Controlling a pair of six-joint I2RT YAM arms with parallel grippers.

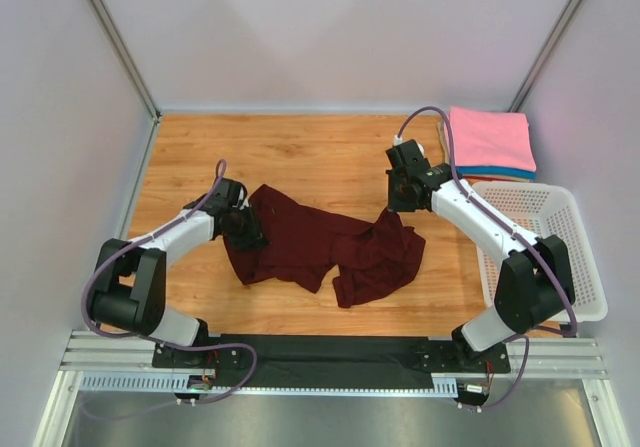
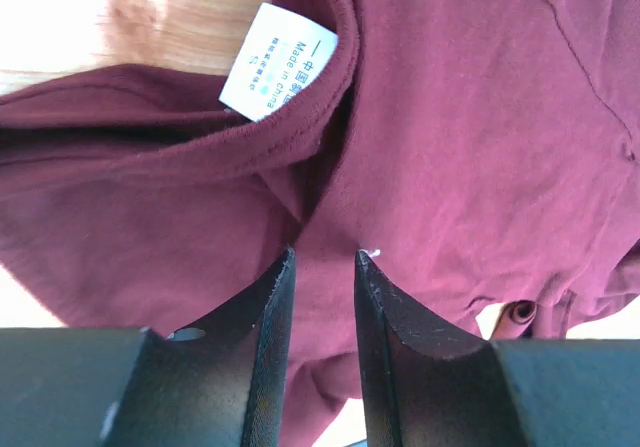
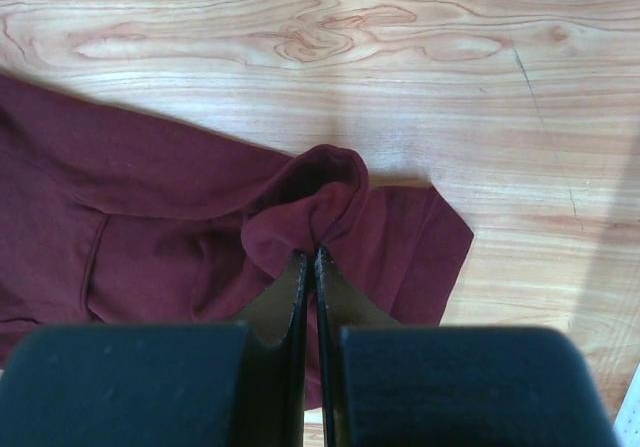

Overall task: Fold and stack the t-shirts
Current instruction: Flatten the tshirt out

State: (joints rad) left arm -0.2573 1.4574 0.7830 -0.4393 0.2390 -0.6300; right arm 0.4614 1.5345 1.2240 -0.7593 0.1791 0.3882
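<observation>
Maroon cotton, limp and light: the maroon t-shirt (image 1: 320, 247) lies crumpled across the middle of the worktop (image 1: 300, 147), between the two arms. It will likely sag and drape from any pinch, so it is better taken at firm edges such as the collar seam, shoulders or hem than mid-panel. The right claw (image 3: 311, 255) is closed on a raised fold at the shirt's right end, jaws all but touching, with cloth bunched at the tips. The left claw (image 2: 325, 259) stands narrowly parted just over the fabric below the collar, gripping nothing that I can see. Only the left wrist view shows the white neck label (image 2: 278, 61) and neckline, and only the right wrist view shows the pinch. The overhead view alone gives the folded stack (image 1: 490, 139), pink on top, at the far right corner, beside the white basket (image 1: 560, 257).
</observation>
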